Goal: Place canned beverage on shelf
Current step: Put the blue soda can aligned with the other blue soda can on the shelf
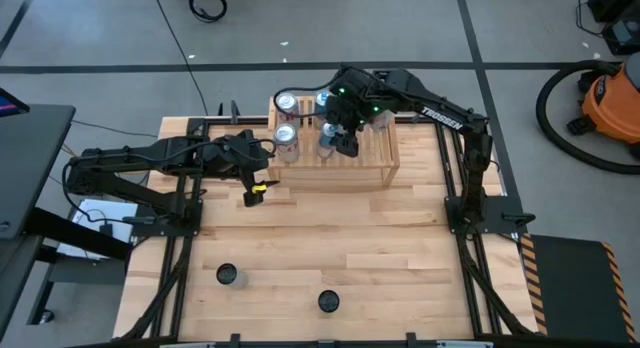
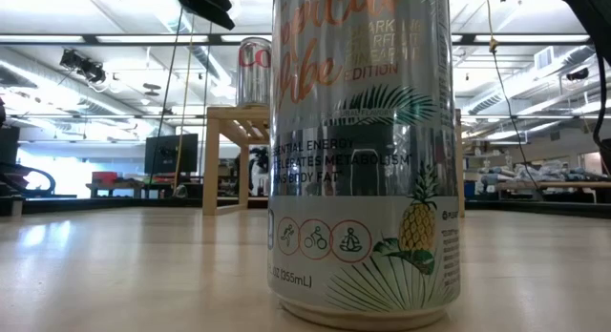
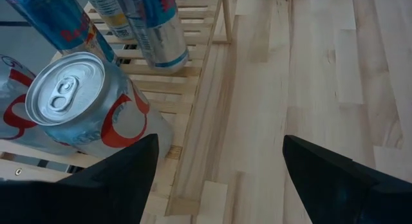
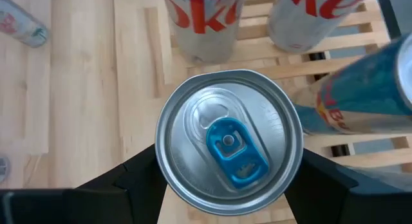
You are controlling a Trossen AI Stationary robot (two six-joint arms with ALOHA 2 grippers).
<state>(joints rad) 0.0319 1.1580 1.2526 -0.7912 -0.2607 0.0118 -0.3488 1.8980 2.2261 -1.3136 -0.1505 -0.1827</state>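
Can going onto shelf (image 1: 335, 148), upper centre of frame.
We see right gripper (image 4: 228, 179) clasping a blue-tabbed can (image 4: 229, 142); left gripper (image 3: 215, 169) wide, holding nothing.

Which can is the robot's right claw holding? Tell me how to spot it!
Find the wooden shelf at the table's far edge. The right gripper sits over it, fingers on either side of one upright can. That can has a bright blue pull tab; the silver-and-red can nearby has a plain silver one.

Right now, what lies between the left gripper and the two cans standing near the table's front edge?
In the high view, only bare tabletop separates the left gripper from the two front cans. Nothing stands on that stretch.
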